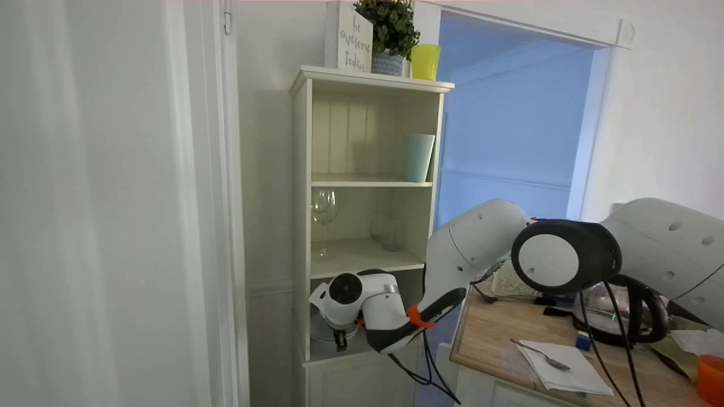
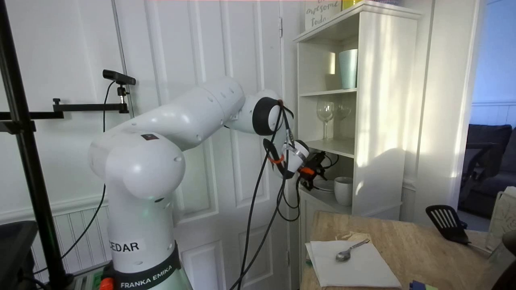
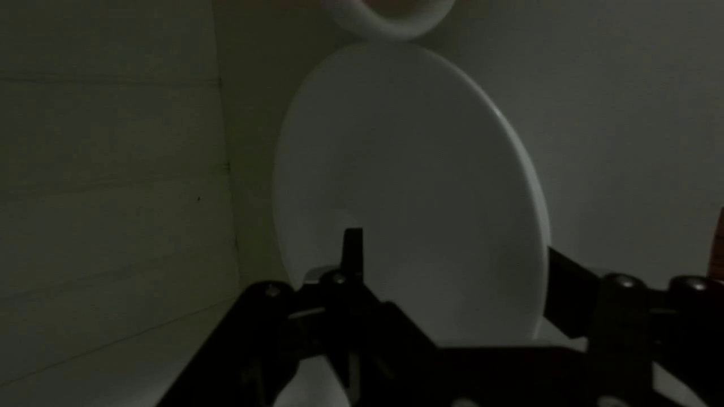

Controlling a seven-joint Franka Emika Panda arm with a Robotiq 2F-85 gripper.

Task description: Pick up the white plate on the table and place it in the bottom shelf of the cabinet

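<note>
The white plate (image 3: 407, 169) lies on the bottom shelf (image 1: 379, 346) of the cream-white cabinet (image 1: 373, 80). In the exterior views the plate (image 1: 323, 329) (image 2: 323, 185) is partly hidden by the arm and gripper. My gripper (image 3: 454, 265) is inside the bottom compartment with its fingers spread apart. One finger shows over the plate's surface. The other is at the plate's rim, and I cannot tell whether it touches. The gripper also shows dark in the exterior views (image 1: 340, 339) (image 2: 316, 177). The table (image 1: 492, 333) (image 2: 407, 231) stands beside the cabinet.
A white mug (image 2: 343, 191) stands on the bottom shelf close to the plate; its rim (image 3: 390, 25) shows in the wrist view. A shelf board with wine glasses (image 1: 324, 209) is just above the wrist. The table holds a spoon (image 2: 343, 255) on white paper (image 2: 358, 270) and a kettle (image 1: 613, 316).
</note>
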